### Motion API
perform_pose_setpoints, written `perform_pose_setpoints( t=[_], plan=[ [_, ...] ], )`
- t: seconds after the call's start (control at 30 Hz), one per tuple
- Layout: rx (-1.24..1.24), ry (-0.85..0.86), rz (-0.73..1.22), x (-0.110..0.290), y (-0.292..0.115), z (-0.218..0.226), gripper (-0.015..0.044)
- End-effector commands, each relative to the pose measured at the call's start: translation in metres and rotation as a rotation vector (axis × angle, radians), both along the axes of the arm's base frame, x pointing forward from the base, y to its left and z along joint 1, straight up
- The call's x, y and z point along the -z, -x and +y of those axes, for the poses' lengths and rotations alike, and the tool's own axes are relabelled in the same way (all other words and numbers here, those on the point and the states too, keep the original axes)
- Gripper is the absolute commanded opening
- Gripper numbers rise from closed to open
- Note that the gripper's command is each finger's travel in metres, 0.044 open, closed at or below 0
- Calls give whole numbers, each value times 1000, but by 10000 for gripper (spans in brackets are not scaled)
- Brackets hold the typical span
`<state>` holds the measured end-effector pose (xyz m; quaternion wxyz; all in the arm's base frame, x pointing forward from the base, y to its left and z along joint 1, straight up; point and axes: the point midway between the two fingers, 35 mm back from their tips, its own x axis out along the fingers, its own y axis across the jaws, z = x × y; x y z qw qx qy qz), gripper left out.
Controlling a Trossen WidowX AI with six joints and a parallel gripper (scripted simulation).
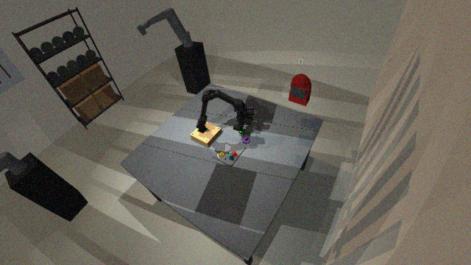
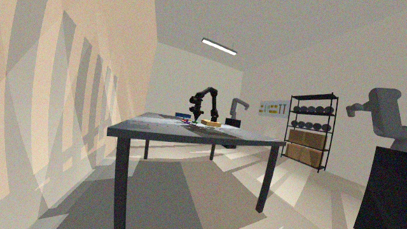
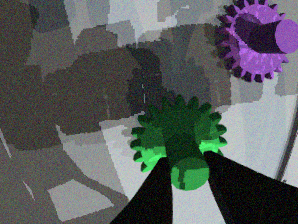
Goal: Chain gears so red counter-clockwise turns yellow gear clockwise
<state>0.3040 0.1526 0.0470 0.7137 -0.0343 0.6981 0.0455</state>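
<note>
My gripper [image 1: 239, 129] [image 3: 185, 161] is shut on the knob of the green gear [image 1: 242, 132] [image 2: 195, 122] [image 3: 152, 135]; whether the gear touches the table is too small to tell. A purple gear [image 1: 246, 140] [image 3: 258, 62] stands knob up on the table beside it. The grey board [image 1: 225, 160] lies farther off, toward the lower part of the top view. On it are the yellow gear [image 1: 223, 154], the red gear [image 1: 234, 153] and a teal gear [image 1: 231, 157] close beside the red one. Pegs, arrows and how flat the teal gear sits are too small to make out.
The arm's base stands on a light wooden block [image 1: 206, 135] [image 2: 210, 123] near the board. A blue panel [image 2: 182, 115] stands behind the gears in the exterior view. Shadows fall across the table [image 1: 176, 173] [image 2: 152, 133].
</note>
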Motion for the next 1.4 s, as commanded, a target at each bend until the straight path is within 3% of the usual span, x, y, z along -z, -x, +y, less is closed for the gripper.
perform_pose_setpoints(
  t=[0.0, 1.37],
  plan=[
    [0, -4, -3, -14, -2, 1, 0],
    [0, -3, -3, -120, 9, -12, 0]
  ],
)
